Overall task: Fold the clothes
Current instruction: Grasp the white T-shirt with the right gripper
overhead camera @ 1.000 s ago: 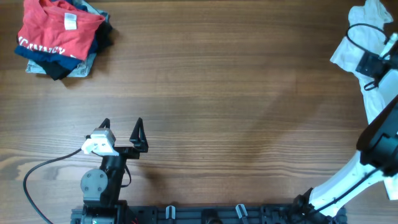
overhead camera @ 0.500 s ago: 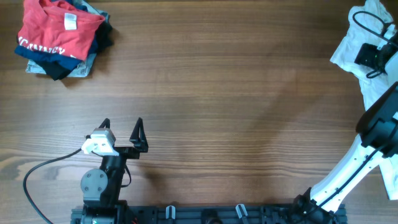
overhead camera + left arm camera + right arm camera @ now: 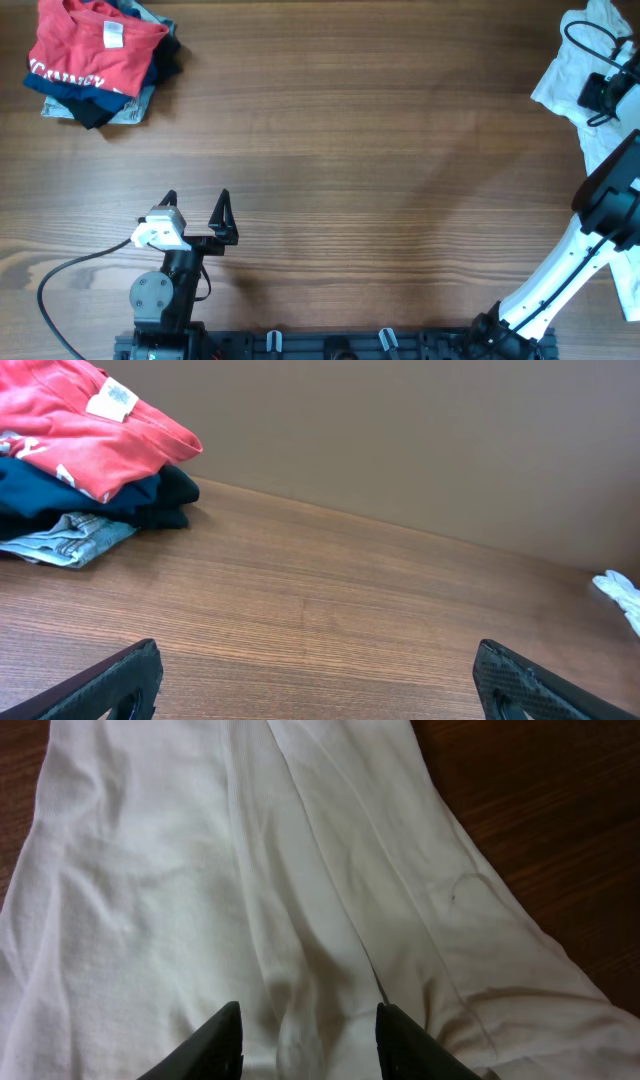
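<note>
A white garment (image 3: 572, 62) lies crumpled at the table's far right edge; it fills the right wrist view (image 3: 250, 870). My right gripper (image 3: 308, 1030) is open just above its folds, its fingers astride a ridge of cloth; in the overhead view its head (image 3: 605, 90) is over the garment. A stack of folded clothes (image 3: 98, 62), red shirt on top over dark blue and denim, sits at the far left corner and shows in the left wrist view (image 3: 85, 450). My left gripper (image 3: 196, 212) is open and empty near the front edge.
The wooden table (image 3: 360, 170) spans the view. A black cable (image 3: 60, 285) loops from the left arm's base. A rail (image 3: 330, 345) runs along the front edge. A tan wall (image 3: 420, 440) stands behind the table.
My right gripper has moved down toward the white garment. The left arm has not moved.
</note>
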